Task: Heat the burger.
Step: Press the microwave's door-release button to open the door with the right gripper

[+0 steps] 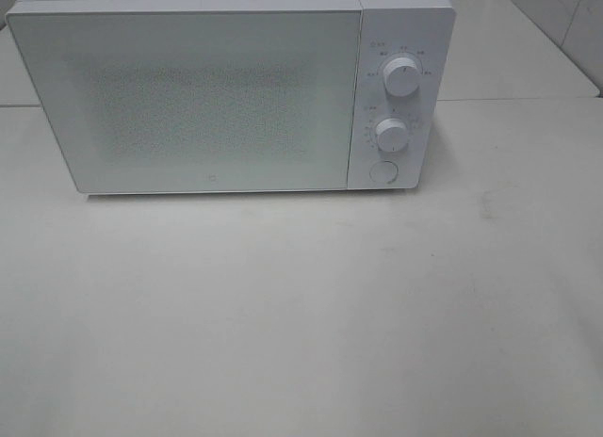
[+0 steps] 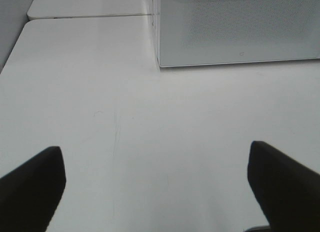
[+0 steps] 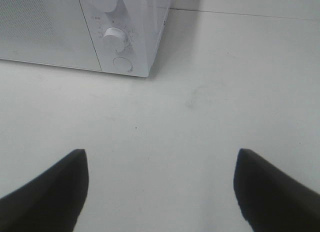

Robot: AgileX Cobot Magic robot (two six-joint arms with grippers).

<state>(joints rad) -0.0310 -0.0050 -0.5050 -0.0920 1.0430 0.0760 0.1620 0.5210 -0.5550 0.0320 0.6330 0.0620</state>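
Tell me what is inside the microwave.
The microwave has its door shut, and the speckled window shows only pale grey. The inside is covered, so whether the burger is in there cannot be told.

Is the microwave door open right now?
No, the microwave door sits shut, flush with the control panel in the high view.

The white table (image 1: 301, 343) bears a white microwave (image 1: 188, 98) (door closed).

Matte black, wedge-shaped fingers (image 2: 32, 189) with blunt rounded tips on the left claw (image 2: 155, 151) and right claw (image 3: 161, 154).
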